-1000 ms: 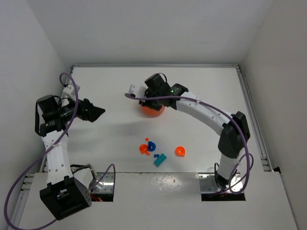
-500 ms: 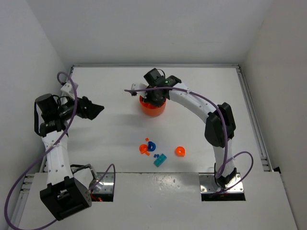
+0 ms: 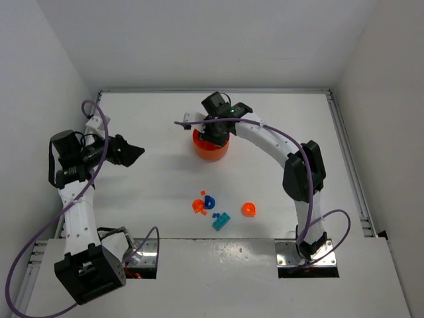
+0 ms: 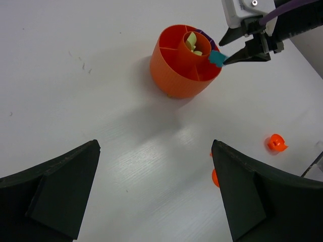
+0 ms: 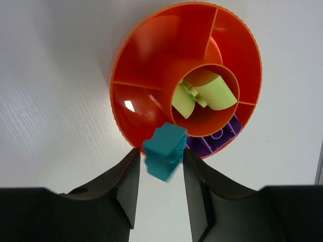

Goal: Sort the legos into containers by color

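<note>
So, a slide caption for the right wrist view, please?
Right gripper with a cyan brick between its fingers, over the rim of the orange dish holding lime pieces.

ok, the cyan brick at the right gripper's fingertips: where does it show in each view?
Top external: not visible; the right gripper, over the orange dish, hides it.
Left wrist: cyan brick upper right, at that gripper's tip, over the dish's rim.
Right wrist: lower centre, between the fingers, over the rim.
Shared landmark: the orange dish; both wrist views show lime pieces in its centre cup.
</note>
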`<action>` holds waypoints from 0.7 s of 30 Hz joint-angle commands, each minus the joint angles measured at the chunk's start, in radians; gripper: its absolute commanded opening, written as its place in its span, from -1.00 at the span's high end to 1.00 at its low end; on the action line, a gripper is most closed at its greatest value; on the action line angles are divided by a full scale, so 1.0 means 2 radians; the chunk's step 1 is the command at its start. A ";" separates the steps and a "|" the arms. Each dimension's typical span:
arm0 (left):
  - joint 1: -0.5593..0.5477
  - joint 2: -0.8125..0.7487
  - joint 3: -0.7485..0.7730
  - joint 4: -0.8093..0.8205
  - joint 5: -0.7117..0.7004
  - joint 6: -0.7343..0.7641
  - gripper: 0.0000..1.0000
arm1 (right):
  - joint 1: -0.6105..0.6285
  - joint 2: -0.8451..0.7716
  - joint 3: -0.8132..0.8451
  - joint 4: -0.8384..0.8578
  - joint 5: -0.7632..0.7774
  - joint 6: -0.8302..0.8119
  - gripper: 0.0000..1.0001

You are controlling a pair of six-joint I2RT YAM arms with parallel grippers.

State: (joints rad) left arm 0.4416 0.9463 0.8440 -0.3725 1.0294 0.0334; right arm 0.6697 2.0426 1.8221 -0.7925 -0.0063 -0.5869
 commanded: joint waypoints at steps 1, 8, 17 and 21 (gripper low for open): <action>-0.012 0.004 0.019 -0.028 0.002 0.033 -0.99 | -0.004 0.000 0.028 0.016 -0.005 -0.002 0.20; -0.042 -0.002 0.036 -0.074 -0.018 0.081 -0.99 | -0.009 -0.016 0.028 0.010 -0.010 0.018 0.08; -0.336 -0.008 0.024 -0.114 -0.199 0.085 -0.64 | -0.107 -0.190 -0.124 0.102 -0.007 0.240 0.08; -0.490 0.060 0.043 -0.134 -0.265 0.075 -0.58 | -0.157 -0.240 -0.211 0.108 -0.007 0.266 0.08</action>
State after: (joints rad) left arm -0.4126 0.9852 0.8814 -0.5869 0.6548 0.1925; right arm 0.3908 1.6108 1.4986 -0.6319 -0.0216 -0.1715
